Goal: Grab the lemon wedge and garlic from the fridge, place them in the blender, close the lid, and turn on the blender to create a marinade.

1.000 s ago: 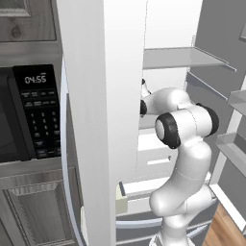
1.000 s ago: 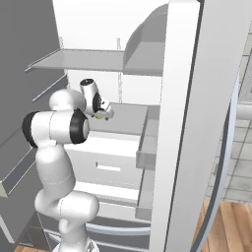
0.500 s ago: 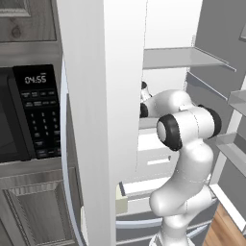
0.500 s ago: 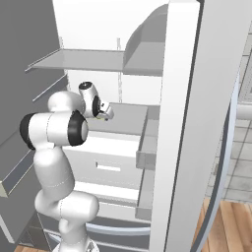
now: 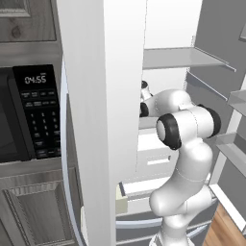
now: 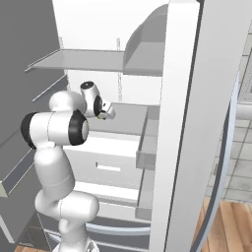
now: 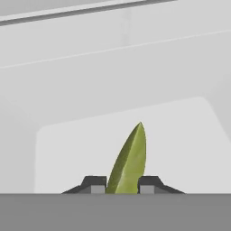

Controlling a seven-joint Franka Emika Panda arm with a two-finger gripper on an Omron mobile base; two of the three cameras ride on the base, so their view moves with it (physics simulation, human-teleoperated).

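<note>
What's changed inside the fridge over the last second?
The gripper has closed on the yellow-green lemon wedge, which now stands pinched between its fingertips over the pale fridge shelf. The white arm barely shifted, and the base stayed parked at the open white fridge.

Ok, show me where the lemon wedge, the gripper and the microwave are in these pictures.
lemon wedge [image 7: 130,162], hand view, middle of its yellow-green rind.
gripper [image 7: 121,185], hand view, midway between the two dark fingertips flanking the wedge.
microwave [image 5: 41,113], left base view, on its black keypad panel.
</note>
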